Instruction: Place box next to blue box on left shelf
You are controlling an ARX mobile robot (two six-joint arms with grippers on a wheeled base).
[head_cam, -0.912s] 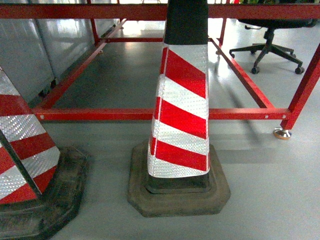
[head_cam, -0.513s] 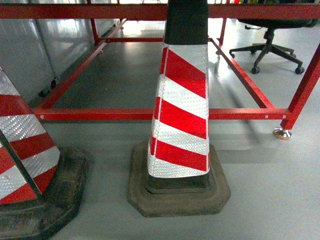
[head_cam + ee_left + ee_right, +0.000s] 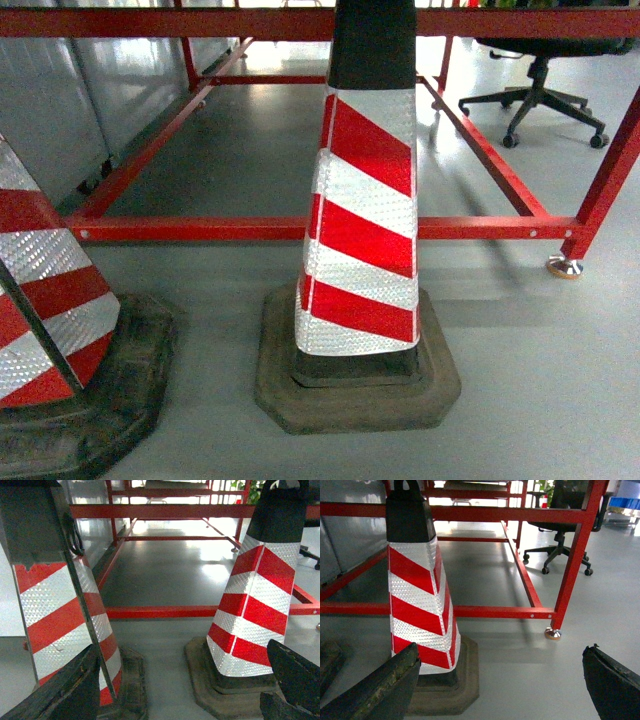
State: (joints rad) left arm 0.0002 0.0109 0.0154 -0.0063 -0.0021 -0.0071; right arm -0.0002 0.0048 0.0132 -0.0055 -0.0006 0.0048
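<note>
The box, the blue box and the left shelf are out of view in every frame. My left gripper (image 3: 181,652) is open, its dark fingers (image 3: 65,690) spread wide with grey floor and parts of two cones showing between them. It hangs low between two striped cones. My right gripper (image 3: 501,650) is open too, fingers (image 3: 612,682) far apart over bare floor, holding nothing. Neither gripper shows in the head view.
A red-and-white traffic cone (image 3: 365,230) on a black rubber base stands straight ahead, with a second cone (image 3: 45,300) at the left. Behind them runs a low red-painted metal frame (image 3: 220,228). An office chair (image 3: 540,95) sits at the back right, grey panels (image 3: 50,110) at the left.
</note>
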